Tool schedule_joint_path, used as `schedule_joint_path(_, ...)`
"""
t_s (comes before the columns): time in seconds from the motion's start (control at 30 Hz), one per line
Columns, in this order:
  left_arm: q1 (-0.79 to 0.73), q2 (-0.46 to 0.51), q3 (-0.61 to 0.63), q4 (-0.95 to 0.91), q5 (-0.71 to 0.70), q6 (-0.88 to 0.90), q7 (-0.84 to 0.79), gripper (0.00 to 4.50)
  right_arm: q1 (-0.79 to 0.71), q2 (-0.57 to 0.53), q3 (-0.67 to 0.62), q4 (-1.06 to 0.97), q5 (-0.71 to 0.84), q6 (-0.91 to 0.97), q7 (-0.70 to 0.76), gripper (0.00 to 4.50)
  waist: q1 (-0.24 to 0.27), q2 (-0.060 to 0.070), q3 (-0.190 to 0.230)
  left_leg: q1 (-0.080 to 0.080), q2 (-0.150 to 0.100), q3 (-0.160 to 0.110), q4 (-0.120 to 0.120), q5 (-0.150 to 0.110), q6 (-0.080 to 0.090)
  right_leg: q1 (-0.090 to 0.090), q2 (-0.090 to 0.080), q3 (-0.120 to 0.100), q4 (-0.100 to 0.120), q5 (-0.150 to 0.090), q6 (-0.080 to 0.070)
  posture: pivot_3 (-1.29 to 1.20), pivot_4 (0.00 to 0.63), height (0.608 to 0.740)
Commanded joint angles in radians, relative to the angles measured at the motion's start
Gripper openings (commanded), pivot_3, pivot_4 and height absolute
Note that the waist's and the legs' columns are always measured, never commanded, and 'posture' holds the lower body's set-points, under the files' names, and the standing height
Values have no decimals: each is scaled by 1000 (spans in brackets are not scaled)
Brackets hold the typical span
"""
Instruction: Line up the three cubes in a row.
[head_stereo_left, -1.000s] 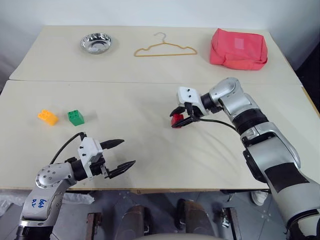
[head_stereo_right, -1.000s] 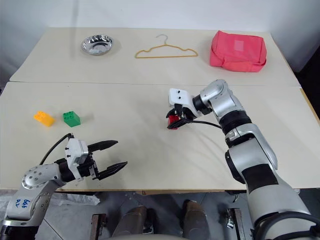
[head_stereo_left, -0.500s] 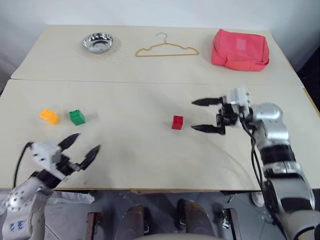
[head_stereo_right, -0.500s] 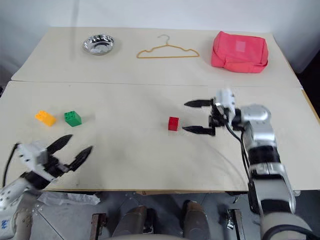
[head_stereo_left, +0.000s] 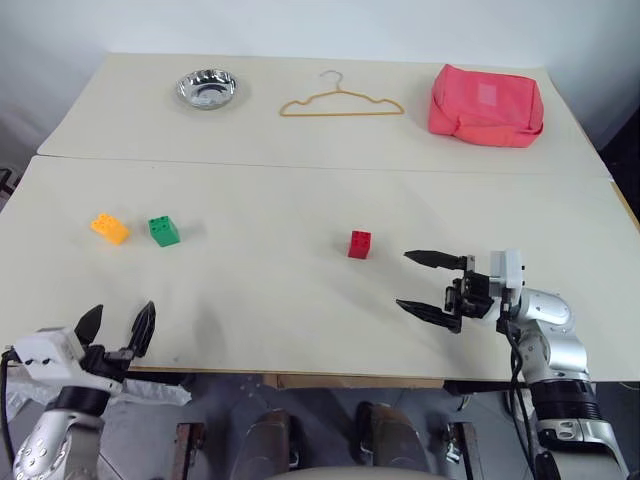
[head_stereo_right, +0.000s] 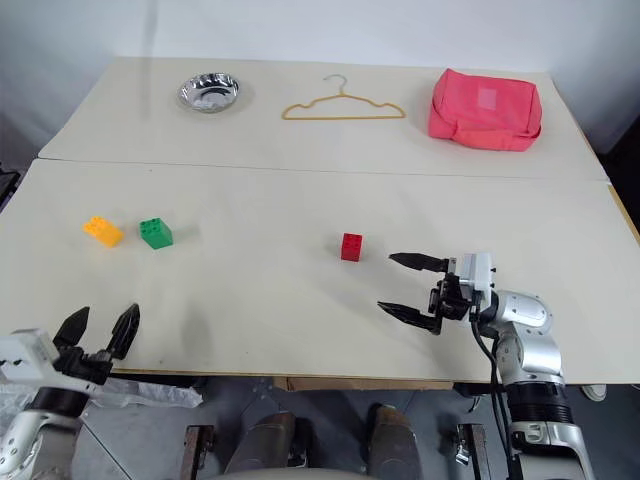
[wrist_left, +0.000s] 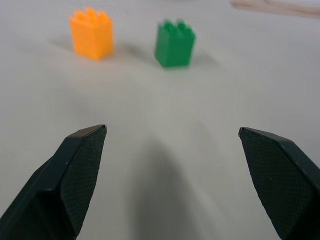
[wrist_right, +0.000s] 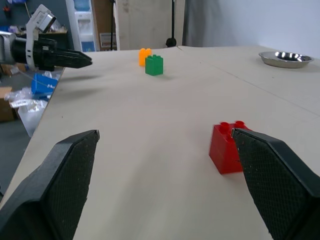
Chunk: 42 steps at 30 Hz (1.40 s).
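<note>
Since the earlier frame, both arms have drawn back toward the near edge of the table (head_stereo_left: 300, 300): the right gripper (head_stereo_left: 432, 284) has let go of the red cube (head_stereo_left: 359, 244) and pulled away to the near right, and the left gripper (head_stereo_left: 118, 327) has swung out to the near left corner. From left to right, the left gripper hangs at the near edge with its two black fingers spread apart and nothing between them. Beyond it, on the left part of the table, the orange-yellow cube (head_stereo_left: 109, 228) lies just beside the green cube (head_stereo_left: 164, 231), the two close together but apart, with the orange-yellow one on the left. The red cube stands alone near the centre of the table, well apart from that pair and slightly nearer than their line. To its near right, the right gripper points left toward the red cube, fingers spread wide and empty, clear of the cube. Along the far part of the table, from left to right, lie a metal bowl (head_stereo_left: 207, 88), a wire hanger (head_stereo_left: 341, 102) and a red bag (head_stereo_left: 486, 105), all well apart from the three cubes.
</note>
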Motion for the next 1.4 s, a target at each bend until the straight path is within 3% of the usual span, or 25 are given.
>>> schedule_joint_path(0.03, -124, -5, -34, -110, 33, 124, 222, 4500, 2, 5, 3, -60, 26, 28, -22, 4436, 5, -1, 0, 0, 0, 0, 0, 0, 0, 1, 0, 0, 0, 0, 0, 0, 150, 740)
schedule_joint_path(0.23, -444, 74, -132, -61, 88, 461, 434, 4500, -36, 19, 40, -89, 29, 86, -34, 4436, 1, -1, 0, 4, 0, 0, 0, 0, 0, 5, 2, -1, 0, 0, 0, 0, 150, 740)
schedule_joint_path(0.37, -614, 120, -158, 95, 135, 522, 466, 4500, -53, 40, 66, -98, 16, 84, -42, 4436, -3, -1, 0, 5, 0, 0, -1, 0, 0, 5, 3, -5, 0, 0, 0, 0, 150, 740)
schedule_joint_path(0.53, -714, 130, -196, 219, 202, 545, 495, 4500, -59, 58, 84, -117, 12, 88, -58, 4436, -2, -1, 0, 5, 0, 0, -3, 0, 0, 5, 3, -9, -1, 0, 0, 0, 150, 740)
schedule_joint_path(0.7, -717, 109, -226, 241, 228, 559, 478, 4500, -49, 67, 81, -126, 6, 69, -83, 4436, 4, -1, 0, 5, -1, 0, -3, 0, 0, 5, 3, -9, -1, 0, 0, 0, 150, 740)
schedule_joint_path(0.83, -724, 109, -221, 249, 239, 530, 458, 3641, -29, 78, 82, -129, 2, 52, -103, 4500, 3, -1, 0, 5, -1, 0, -3, 0, 0, 5, 3, -9, -1, 0, 0, 0, 150, 740)
schedule_joint_path(0.97, -735, 108, -207, 273, 235, 531, 447, 2329, -11, 90, 87, -128, -15, 25, -131, 4500, 2, -1, 0, 5, -1, 0, -2, 0, -1, 5, 3, -9, -1, 0, 0, 0, 150, 740)
schedule_joint_path(1.07, -747, 165, -222, 302, 192, 479, 290, 1491, 6, 81, 79, -151, -6, 34, -144, 4500, 4, -1, 0, 5, -1, 0, -3, 1, -1, 5, 3, -9, -1, 0, 0, 0, 150, 740)
schedule_joint_path(1.27, -814, 422, -258, 392, 40, 314, -317, 1504, 70, 5, 0, -219, 61, 80, -147, 4500, 3, -1, 0, 4, -1, 0, -3, 1, -1, 4, 3, -9, -2, 0, 0, 0, 150, 740)
schedule_joint_path(1.4, -949, 524, -499, 527, 93, 95, -826, 1504, 114, -50, -107, -220, 97, 57, -146, 4500, 15, -1, 0, 4, -2, 0, -3, 1, -1, 4, 3, -9, -2, 0, 0, 0, 150, 740)
